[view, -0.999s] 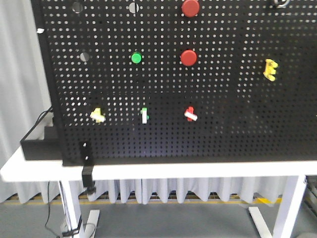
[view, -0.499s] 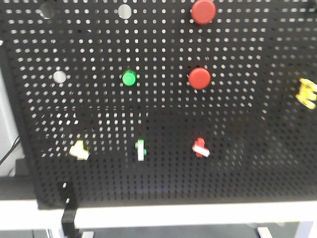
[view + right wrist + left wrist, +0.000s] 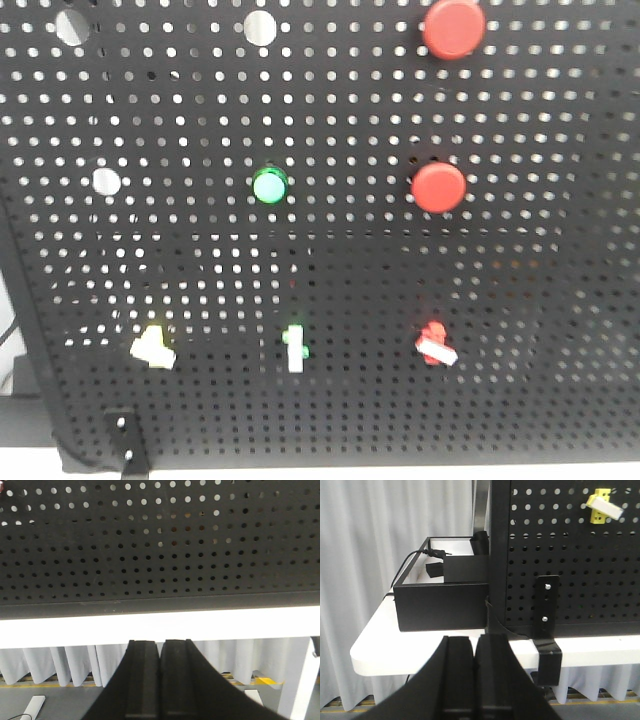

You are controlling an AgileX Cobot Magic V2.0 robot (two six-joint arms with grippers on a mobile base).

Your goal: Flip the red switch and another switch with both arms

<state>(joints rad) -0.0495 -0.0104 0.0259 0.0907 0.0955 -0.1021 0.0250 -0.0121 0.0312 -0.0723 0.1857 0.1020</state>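
The black pegboard [image 3: 350, 260] fills the front view, which shows neither arm. Only this view shows the whole row of controls. Two round red push buttons [image 3: 453, 27] sit at 1 and 2 o'clock, and a green button [image 3: 269, 186] is just off centre toward 10 o'clock. Along the lower part, the yellow switch [image 3: 152, 348] is at 8 o'clock, a thin white toggle [image 3: 295, 348] at 6 o'clock, and the red switch [image 3: 436, 345] between 4 and 5 o'clock, its white lever angled down to the right.

The left wrist view adds what the front view crops out. It shows the white table [image 3: 375, 650] under the board, a black box [image 3: 442, 600] at 9 o'clock with a cable running into it, and a black bracket [image 3: 547, 625] clamping the board's lower corner to the table edge. The yellow switch [image 3: 602, 507] appears here at 2 o'clock, well apart from the claw. The red switch is out of this frame.

The right wrist view shows only the board's bottom rows of holes, the table's white edge [image 3: 160, 622] and a pale curtain [image 3: 60, 665] below it. A speck of red at the far 10 o'clock corner may be the red switch, but it is too small to tell.

The left claw [image 3: 475, 655] sits at 6 o'clock in its view, its two fingers pressed together with only a thin seam between them, gripping nothing and clear of the board. The right claw [image 3: 160, 655], also at 6 o'clock, is likewise closed finger to finger, empty, and below the table edge.
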